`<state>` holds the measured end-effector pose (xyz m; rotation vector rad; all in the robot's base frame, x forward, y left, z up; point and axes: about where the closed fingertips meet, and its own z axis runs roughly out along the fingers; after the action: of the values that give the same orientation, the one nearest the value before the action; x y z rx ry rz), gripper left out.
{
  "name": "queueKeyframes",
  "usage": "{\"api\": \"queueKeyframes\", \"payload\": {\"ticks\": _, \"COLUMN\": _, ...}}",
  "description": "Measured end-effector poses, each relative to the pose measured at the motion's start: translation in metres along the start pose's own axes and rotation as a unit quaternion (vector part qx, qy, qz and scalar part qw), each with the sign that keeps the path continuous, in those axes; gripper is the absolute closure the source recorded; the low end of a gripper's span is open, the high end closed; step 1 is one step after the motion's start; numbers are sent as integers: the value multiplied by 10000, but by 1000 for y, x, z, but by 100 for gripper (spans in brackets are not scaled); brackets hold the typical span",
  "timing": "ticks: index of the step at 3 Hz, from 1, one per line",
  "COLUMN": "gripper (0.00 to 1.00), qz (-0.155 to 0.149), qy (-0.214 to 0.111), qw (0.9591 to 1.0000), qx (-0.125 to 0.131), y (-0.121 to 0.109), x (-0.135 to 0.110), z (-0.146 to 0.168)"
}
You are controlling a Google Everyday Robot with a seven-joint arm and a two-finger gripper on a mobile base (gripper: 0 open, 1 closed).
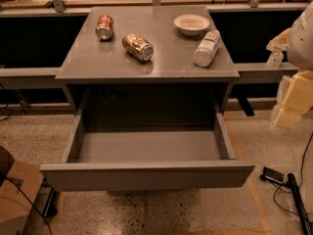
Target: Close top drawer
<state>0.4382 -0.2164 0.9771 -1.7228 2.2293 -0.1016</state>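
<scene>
At frame's right edge, gripper (292, 101) hangs beside the cabinet, well apart from the drawer (146, 176). It's mostly cut off, so I can't tell if it's open or shut, and I see nothing held. Drawer's pulled right out under the top (166, 65), front panel nearest cam, inside looks bare. Step in hand imo: approach, no contact yet. Next move: bring gripper left + down in front of the panel, approx mid-width, then push straight back so it doesn't rack. Hidden: rest of arm past frame edge, slides, whatever's below/behind the panel. Red can (104, 27), gold can (138, 47), bowl (191, 23), bottle (207, 49) sit on top, out of the push path.
</scene>
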Motion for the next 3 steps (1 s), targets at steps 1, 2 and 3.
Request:
{"api": "queueKeyframes", "payload": {"ticks": 1, "gripper": 0, "qz": 0, "qy": 0, "qw": 10000, "qx": 0, "y": 0, "x": 0, "z": 0}}
{"api": "queueKeyframes", "payload": {"ticks": 2, "gripper": 14, "qz": -4, "qy": -13, "qw": 10000, "qx": 44, "y": -1, "x": -1, "z": -2}}
{"api": "queueKeyframes", "payload": {"ticks": 3, "gripper": 38, "qz": 12, "qy": -71, "qw": 9996, "qx": -273, "y": 4, "x": 7, "z": 17}}
